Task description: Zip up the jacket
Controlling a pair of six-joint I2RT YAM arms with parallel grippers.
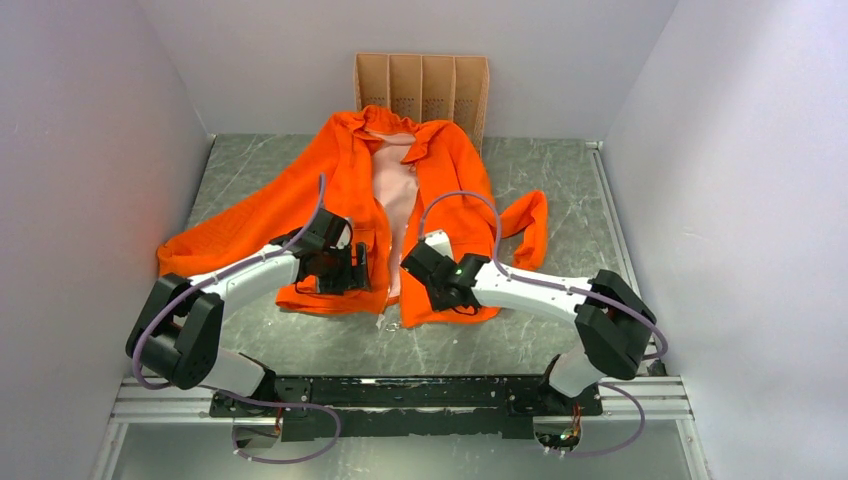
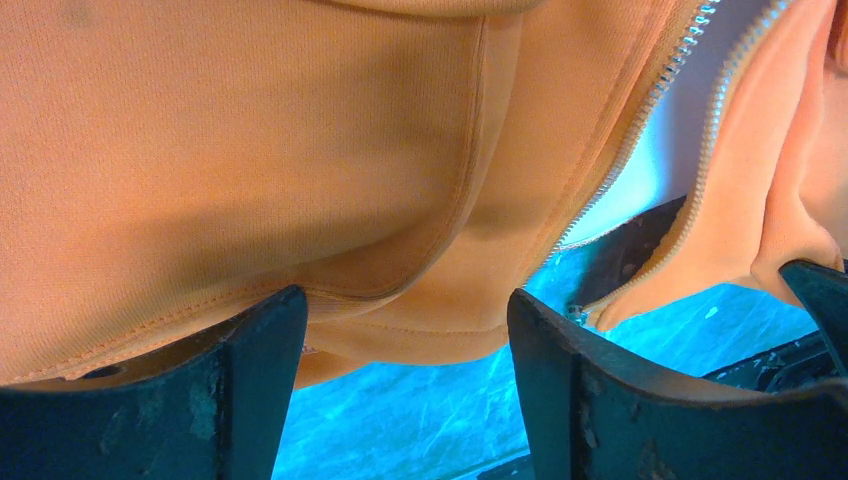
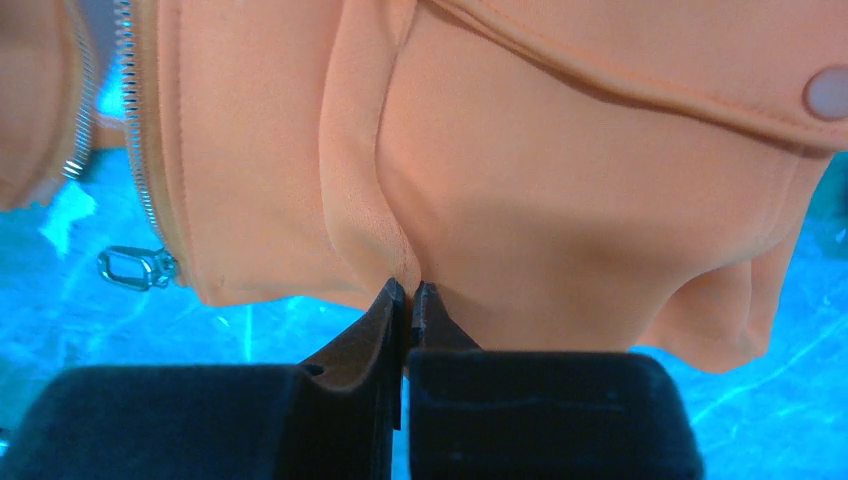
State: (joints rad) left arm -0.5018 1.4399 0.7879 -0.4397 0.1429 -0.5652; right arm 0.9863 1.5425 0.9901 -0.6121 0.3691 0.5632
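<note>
The orange jacket (image 1: 350, 190) lies on its back on the table, front open, pale pink lining (image 1: 400, 185) showing between the panels. My left gripper (image 1: 362, 268) hovers open at the bottom hem of the left panel; in the left wrist view its fingers (image 2: 260, 350) stand wide, the jacket's hem (image 2: 400, 330) just beyond them. My right gripper (image 1: 410, 266) is shut on the hem of the right panel, pinching a fold of the jacket (image 3: 560, 200) at its tips (image 3: 410, 290). The zipper teeth (image 3: 135, 130) run unjoined, and the metal zipper pull (image 3: 130, 267) rests on the table.
A cardboard divider box (image 1: 421, 90) stands against the back wall behind the collar. One sleeve (image 1: 230, 235) spreads to the left, the other sleeve (image 1: 528, 225) bends at the right. White walls close in both sides. A snap button (image 3: 828, 92) sits on a pocket flap.
</note>
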